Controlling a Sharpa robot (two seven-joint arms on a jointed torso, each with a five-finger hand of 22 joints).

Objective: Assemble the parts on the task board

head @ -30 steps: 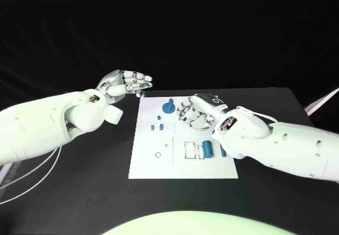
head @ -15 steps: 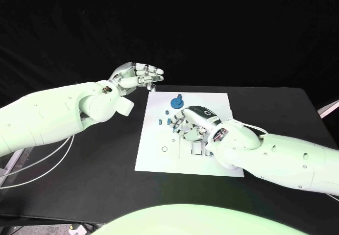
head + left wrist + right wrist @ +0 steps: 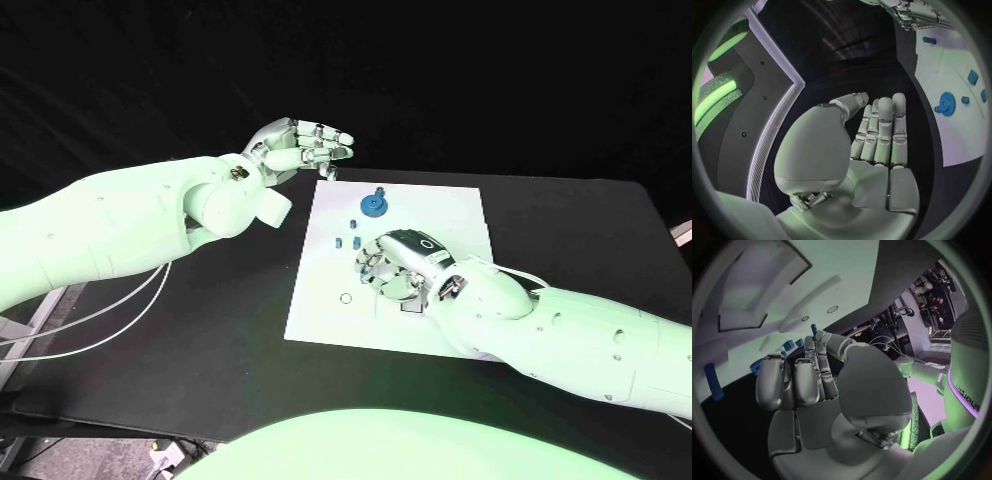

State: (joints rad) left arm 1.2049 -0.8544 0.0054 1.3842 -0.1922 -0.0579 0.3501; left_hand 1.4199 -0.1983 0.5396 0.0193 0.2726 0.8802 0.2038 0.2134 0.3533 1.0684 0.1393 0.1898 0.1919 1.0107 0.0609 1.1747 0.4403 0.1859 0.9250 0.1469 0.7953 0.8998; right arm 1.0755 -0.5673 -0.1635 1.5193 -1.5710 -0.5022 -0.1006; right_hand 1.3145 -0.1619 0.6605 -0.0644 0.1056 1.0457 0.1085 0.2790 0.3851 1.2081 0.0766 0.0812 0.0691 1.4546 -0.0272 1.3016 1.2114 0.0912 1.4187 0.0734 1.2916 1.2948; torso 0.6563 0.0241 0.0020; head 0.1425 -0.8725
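The right robot hand point(image 3: 392, 262) lies low over the middle of the task board point(image 3: 447, 215), palm down, its fingers curled toward the white plate; whether they pinch one of the small pieces beneath them cannot be told, since the hand itself hides that spot. In the right wrist view the same robot hand point(image 3: 811, 385) has its fingers lying close side by side and bent forward over the white plate point(image 3: 748, 320), with small blue parts point(image 3: 714, 381) near their tips and off to one side. The left robot hand point(image 3: 300, 147) hangs raised in the air just beyond the board's far left corner, apart from it, its fingers curled in with nothing seen between them. In the left wrist view that robot hand point(image 3: 873, 137) shows its fingers pressed together, the thumb folded in beside them, holding nothing. The task board rests on the black surface point(image 3: 216, 320) between the two arms. A round blue gear-like part point(image 3: 374, 204) sits near the board's far edge, and a few small blue parts point(image 3: 346, 241) lie just left of the right robot hand. A small ring mark point(image 3: 345, 298) shows on the board's near left area.
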